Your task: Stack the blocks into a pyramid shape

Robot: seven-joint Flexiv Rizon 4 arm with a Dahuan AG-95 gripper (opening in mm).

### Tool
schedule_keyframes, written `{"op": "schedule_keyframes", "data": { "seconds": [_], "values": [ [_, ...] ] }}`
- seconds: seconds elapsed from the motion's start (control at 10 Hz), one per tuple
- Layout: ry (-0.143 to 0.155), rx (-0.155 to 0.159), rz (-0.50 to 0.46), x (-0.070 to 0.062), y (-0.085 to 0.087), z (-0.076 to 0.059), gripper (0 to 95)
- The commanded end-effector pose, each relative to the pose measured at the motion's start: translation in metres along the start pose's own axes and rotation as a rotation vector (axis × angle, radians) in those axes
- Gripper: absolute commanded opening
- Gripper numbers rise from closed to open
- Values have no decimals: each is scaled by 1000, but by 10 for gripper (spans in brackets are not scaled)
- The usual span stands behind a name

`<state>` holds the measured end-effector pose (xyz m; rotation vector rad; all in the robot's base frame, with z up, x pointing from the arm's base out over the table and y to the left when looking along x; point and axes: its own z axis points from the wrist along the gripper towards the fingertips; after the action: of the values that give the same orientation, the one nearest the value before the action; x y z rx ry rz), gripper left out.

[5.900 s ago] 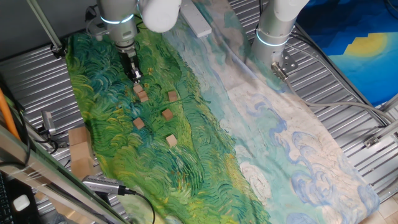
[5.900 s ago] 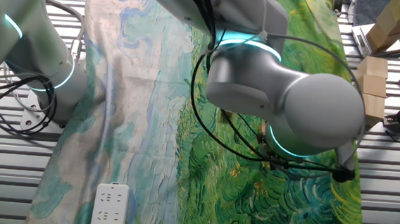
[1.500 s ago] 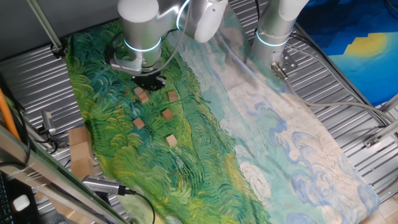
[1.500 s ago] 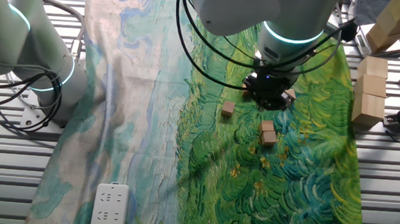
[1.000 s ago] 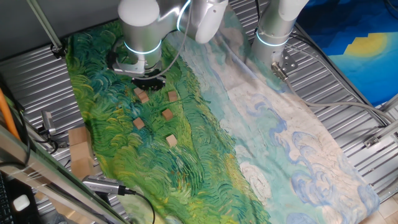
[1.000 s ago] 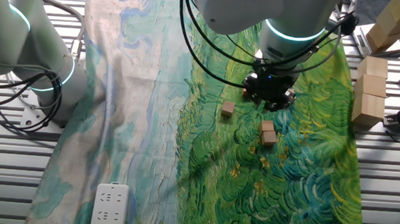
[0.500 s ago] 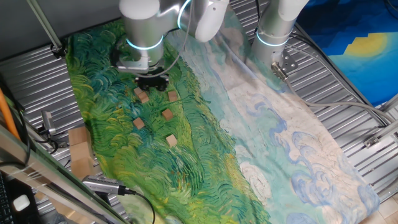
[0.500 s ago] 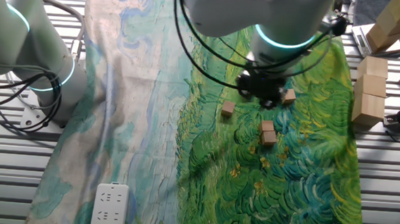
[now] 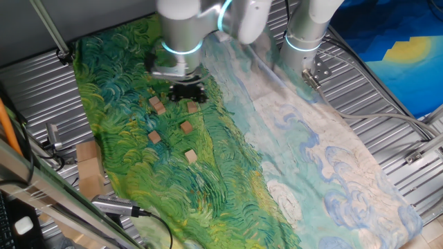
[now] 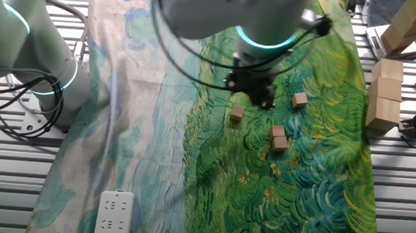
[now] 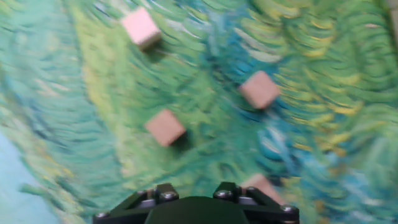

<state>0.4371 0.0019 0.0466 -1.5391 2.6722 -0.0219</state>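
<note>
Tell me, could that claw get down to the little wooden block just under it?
Probably yes. The claw hangs just above the block on the green cloth, and nothing lies on top of it. The other blocks sit apart, leaving room around it.

Painted cloth (image 9: 291, 145) — green, pale blue, ribbed metal table (image 9: 387, 90)

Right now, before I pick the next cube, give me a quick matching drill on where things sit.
Things:
1. white plastic power strip
2. pair of small light-brown wooden cubes touching each other
3. row of large light-brown wooden blocks
4. black two-finger gripper

Places:
A. lying on the green swirled part of the painted cloth
B. on the ribbed metal tabletop, off the cloth
C. above the green part of the cloth, by a single cube
D. on the pale blue part of the cloth

Pairs: 1-D, 2-A, 3-B, 4-C
</note>
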Motion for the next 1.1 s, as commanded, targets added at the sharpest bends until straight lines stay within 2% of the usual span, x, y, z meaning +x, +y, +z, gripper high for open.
{"op": "schedule_keyframes", "data": {
  "seconds": [0.1, 0.2, 0.4, 0.5, 0.6, 0.7, 1.0, 1.1],
  "values": [
    [-11, 0, -13, 1, 2, 3, 760],
    [-14, 5, -13, 1, 2, 6, 760],
    [-27, 24, -12, 2, 1, 20, 760],
    [-27, 27, -12, 2, 1, 22, 760],
    [-26, 30, -12, 2, 1, 25, 570],
    [-26, 34, -10, 2, 1, 26, 570],
    [-17, 43, 22, 1, 0, 28, 0],
    [-18, 43, 23, 1, -1, 28, 0]
  ]
}}
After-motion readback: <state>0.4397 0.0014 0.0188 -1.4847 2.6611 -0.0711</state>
